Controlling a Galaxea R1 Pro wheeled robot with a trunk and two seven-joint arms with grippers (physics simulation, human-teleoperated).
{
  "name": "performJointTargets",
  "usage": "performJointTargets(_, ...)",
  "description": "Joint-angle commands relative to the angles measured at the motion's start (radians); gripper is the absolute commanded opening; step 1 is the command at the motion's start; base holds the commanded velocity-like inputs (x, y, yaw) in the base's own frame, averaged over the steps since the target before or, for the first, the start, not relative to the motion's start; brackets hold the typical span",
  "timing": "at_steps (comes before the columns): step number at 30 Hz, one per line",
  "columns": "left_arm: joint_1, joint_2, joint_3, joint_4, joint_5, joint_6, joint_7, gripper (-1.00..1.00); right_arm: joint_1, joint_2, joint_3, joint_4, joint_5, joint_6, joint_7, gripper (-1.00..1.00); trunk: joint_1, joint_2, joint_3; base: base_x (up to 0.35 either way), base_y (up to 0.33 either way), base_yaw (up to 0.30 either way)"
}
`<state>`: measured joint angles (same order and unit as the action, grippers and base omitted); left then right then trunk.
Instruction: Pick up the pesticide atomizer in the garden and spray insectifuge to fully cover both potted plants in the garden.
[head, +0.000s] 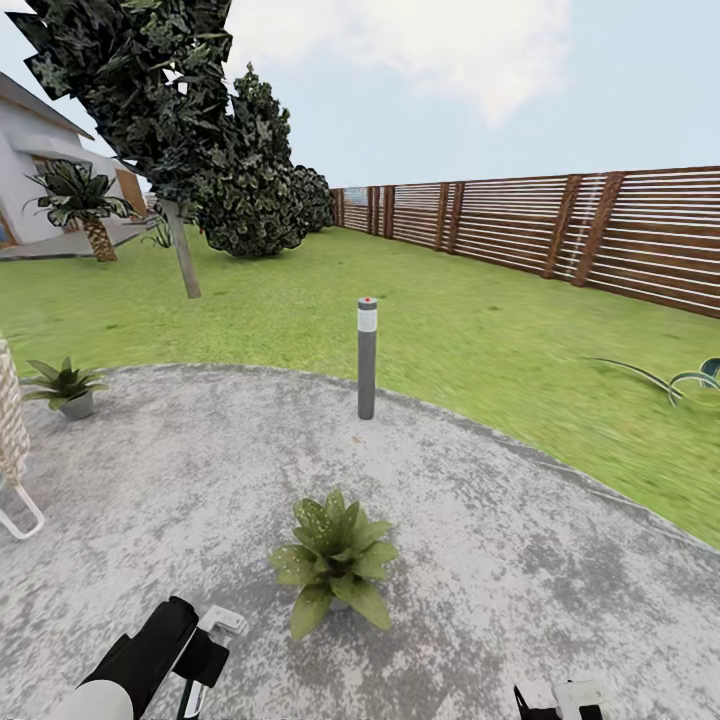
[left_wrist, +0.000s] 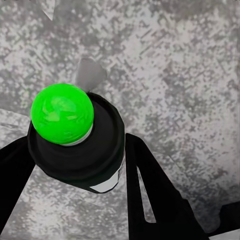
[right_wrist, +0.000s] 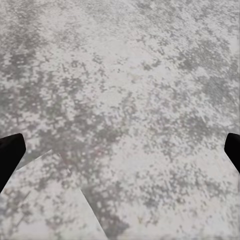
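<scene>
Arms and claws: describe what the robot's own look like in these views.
In the head view the left arm is a glossy black tube with a light grey section nearer the body, ending in a white bracket. The left claw has flat, matte black fingers, one with a narrow triangular cut-out. The right claw shows black fingertips; its wrist is black and white.

Light: bright, even daylight, no glare
Shadows: faint, soft
Sharpness: fence (head: 560, 225) and lawn (head: 480, 340) blurred far right
Texture: patio (head: 480, 560) grainy, pixelated

Right gripper (head: 560, 700) mostly cut off, perhaps
</scene>
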<state>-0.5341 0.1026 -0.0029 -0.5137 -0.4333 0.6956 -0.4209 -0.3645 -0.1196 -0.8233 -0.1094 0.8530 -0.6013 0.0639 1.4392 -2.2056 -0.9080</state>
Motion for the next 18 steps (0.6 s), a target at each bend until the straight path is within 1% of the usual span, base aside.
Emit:
performJointTargets(1, 0.000, 0.000, 0.000, -0.002, -0.010, 0.002, -0.009, -1.00, -0.001, 0.000, -0.008, 0.000, 0.003, -0.003, 0.007, 1.00, 0.000, 0.000, -0.001, -0.001, -0.001, 0.001)
performJointTargets(4, 0.000, 0.000, 0.000, -0.002, -0.009, 0.002, -0.009, -1.00, -0.001, 0.000, -0.008, 0.000, 0.003, -0.003, 0.007, 1.00, 0.000, 0.000, -0.001, 0.000, 0.000, 0.118)
performJointTargets(11, 0.000, -0.003, 0.001, -0.003, -0.006, 0.001, -0.009, -1.00, -0.001, 0.000, -0.008, 0.000, 0.003, -0.003, 0.007, 1.00, 0.000, 0.000, -0.001, 0.000, 0.000, 0.260)
performJointTargets(13, 0.000, -0.007, 0.001, -0.016, -0.005, 0.001, -0.009, -1.00, -0.001, 0.000, -0.008, 0.000, 0.003, -0.003, 0.007, 1.00, 0.000, 0.000, -0.001, 0.000, 0.000, 0.278)
performJointTargets(14, 0.000, -0.012, 0.000, -0.025, -0.005, 0.001, -0.009, -1.00, -0.001, 0.000, -0.008, 0.000, 0.003, -0.003, 0.007, 1.00, 0.000, 0.000, -0.001, 0.000, 0.000, 0.278)
performJointTargets(17, -0.001, -0.050, -0.009, -0.059, -0.011, 0.001, -0.008, -1.00, -0.001, 0.000, -0.009, 0.000, 0.003, -0.003, 0.007, 1.00, 0.000, 0.000, -0.001, 0.000, 0.000, 0.278)
performJointTargets(18, -0.003, -0.067, -0.011, -0.067, -0.014, 0.001, -0.006, -1.00, -0.001, 0.000, -0.009, 0.000, 0.003, -0.003, 0.007, 1.00, 0.000, 0.000, -0.001, 0.000, 0.000, 0.278)
